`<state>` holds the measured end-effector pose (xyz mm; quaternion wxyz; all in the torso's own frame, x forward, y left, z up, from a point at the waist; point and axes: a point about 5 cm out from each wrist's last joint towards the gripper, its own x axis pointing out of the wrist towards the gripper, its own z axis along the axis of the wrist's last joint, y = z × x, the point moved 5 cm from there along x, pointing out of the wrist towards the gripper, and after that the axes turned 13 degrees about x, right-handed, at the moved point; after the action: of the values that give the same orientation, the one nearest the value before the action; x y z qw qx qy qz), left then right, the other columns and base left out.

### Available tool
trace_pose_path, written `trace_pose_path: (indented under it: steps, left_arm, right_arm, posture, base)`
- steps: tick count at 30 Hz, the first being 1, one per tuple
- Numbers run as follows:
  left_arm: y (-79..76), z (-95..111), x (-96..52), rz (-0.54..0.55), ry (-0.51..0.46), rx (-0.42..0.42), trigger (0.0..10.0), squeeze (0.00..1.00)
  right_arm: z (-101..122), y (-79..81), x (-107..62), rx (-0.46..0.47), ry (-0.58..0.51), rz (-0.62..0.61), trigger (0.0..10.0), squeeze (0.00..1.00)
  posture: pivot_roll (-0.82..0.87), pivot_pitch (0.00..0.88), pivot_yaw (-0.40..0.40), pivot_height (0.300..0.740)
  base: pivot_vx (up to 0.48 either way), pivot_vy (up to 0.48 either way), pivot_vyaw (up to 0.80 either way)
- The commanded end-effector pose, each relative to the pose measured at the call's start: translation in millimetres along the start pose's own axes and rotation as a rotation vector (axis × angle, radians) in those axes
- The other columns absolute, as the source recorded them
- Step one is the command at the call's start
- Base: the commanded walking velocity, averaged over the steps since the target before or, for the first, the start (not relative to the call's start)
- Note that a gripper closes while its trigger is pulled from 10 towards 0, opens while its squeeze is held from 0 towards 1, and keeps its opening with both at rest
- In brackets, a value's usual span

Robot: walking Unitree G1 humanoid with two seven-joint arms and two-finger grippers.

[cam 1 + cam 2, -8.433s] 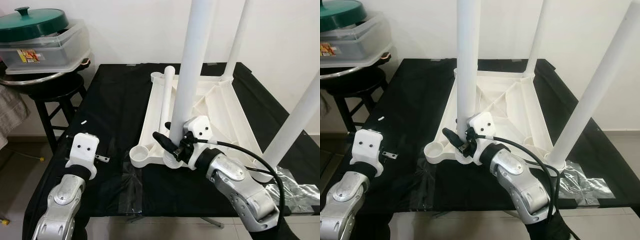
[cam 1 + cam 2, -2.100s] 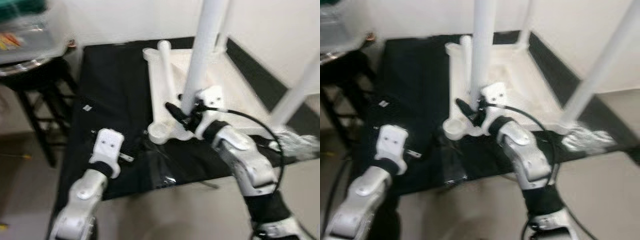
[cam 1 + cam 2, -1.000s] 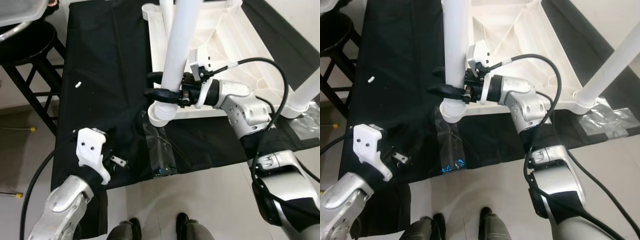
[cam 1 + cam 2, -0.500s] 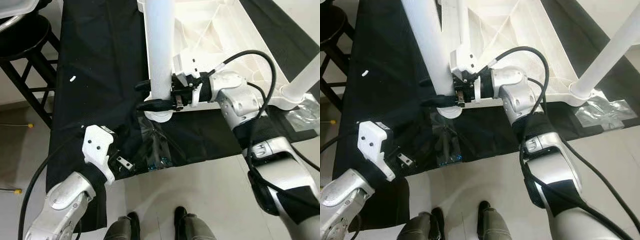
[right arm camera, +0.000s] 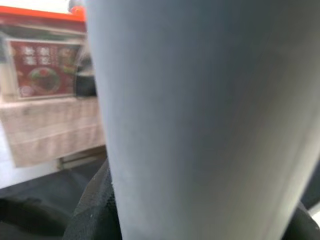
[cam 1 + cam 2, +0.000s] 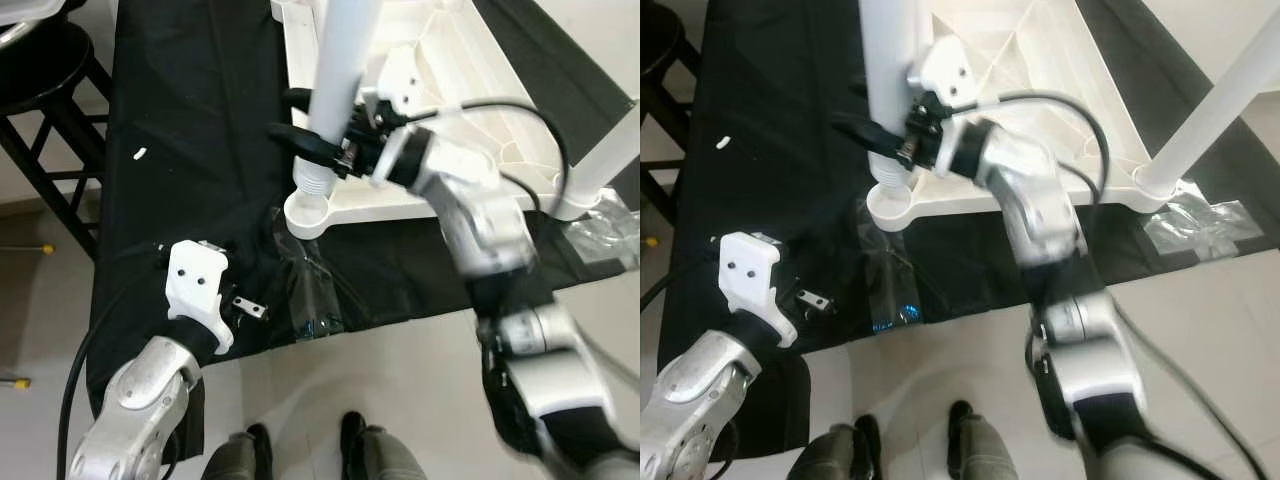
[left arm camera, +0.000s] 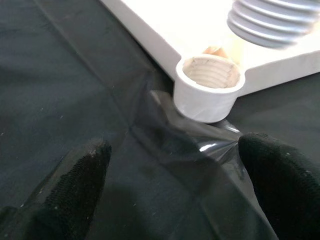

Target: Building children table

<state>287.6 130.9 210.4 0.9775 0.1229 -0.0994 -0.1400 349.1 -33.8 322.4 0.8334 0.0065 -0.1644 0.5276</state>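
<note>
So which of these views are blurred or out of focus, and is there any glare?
Left eye view: right arm smeared by motion, cloth sharp. Right eye view: same smear. Left wrist view: socket sharp, the fingers and the leg's threaded end soft, a glint on the plastic film. Right wrist view: the leg is close and defocused.
</note>
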Motion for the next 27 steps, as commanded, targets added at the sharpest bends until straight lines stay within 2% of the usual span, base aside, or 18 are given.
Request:
trace_pose_path:
  steps: [1,3,4,5,7,10,14,20,21,27]
  left_arm:
    - [4.6,-5.3,-0.3,0.031,0.010,0.005,10.0,0.00]
    - [15.7,-6.4,4.9,0.090,0.013,0.047,10.0,0.00]
    - [15.7,-6.4,4.9,0.090,0.013,0.047,10.0,0.00]
    - [21.4,-7.8,8.2,0.113,0.019,0.051,10.0,0.00]
    - [26.2,-10.0,9.4,0.126,0.028,0.057,10.0,0.00]
    - [28.4,-11.5,9.8,0.131,0.033,0.058,10.0,0.00]
    - [37.2,-16.5,10.8,0.147,0.040,0.086,10.0,0.00]
    - [34.8,-15.5,15.2,0.127,0.019,0.059,10.0,0.00]
    - [34.7,-19.1,15.1,0.127,0.025,0.045,10.0,0.00]
    - [34.2,-27.0,12.4,0.132,0.044,0.009,10.0,0.00]
  right_arm:
    - [8.9,10.7,-3.4,-0.005,-0.028,-0.041,10.0,0.00]
    - [-8.3,19.1,-15.6,0.057,0.000,-0.155,10.0,0.00]
    - [-8.3,19.1,-15.6,0.057,0.000,-0.155,10.0,0.00]
    - [-22.2,22.8,-24.3,0.095,0.025,-0.238,10.0,0.00]
    - [-34.0,25.4,-31.1,0.124,0.041,-0.289,10.0,0.00]
    - [-38.9,27.3,-34.7,0.141,0.050,-0.308,10.0,0.00]
    - [-57.8,22.6,-49.4,0.113,0.119,-0.389,10.0,0.00]
    - [-64.2,21.3,-52.3,0.139,0.147,-0.430,10.0,0.00]
    - [-68.4,25.0,-53.0,0.164,0.165,-0.447,10.0,0.00]
    - [-71.0,31.9,-52.0,0.164,0.168,-0.448,10.0,0.00]
  posture:
    - [0.00,0.188,-0.050,0.740]
    - [-0.01,0.156,-0.039,0.740]
    - [-0.01,0.156,-0.039,0.740]
    - [-0.01,0.140,-0.034,0.740]
    - [-0.01,0.130,-0.032,0.740]
    - [-0.01,0.123,-0.032,0.740]
    - [-0.01,0.093,-0.022,0.740]
    - [0.00,0.071,-0.021,0.740]
    - [0.00,0.068,-0.016,0.740]
    - [-0.01,0.063,-0.010,0.740]
  base:
    - [0.000,0.000,0.00]
    - [0.000,0.000,0.00]
    - [0.000,0.000,0.00]
    - [0.000,0.000,0.00]
    - [0.000,0.000,0.00]
    - [0.000,0.000,0.00]
    - [0.000,0.000,0.00]
    - [0.149,0.000,0.00]
    - [0.398,0.000,-0.80]
    - [0.399,0.000,-0.67]
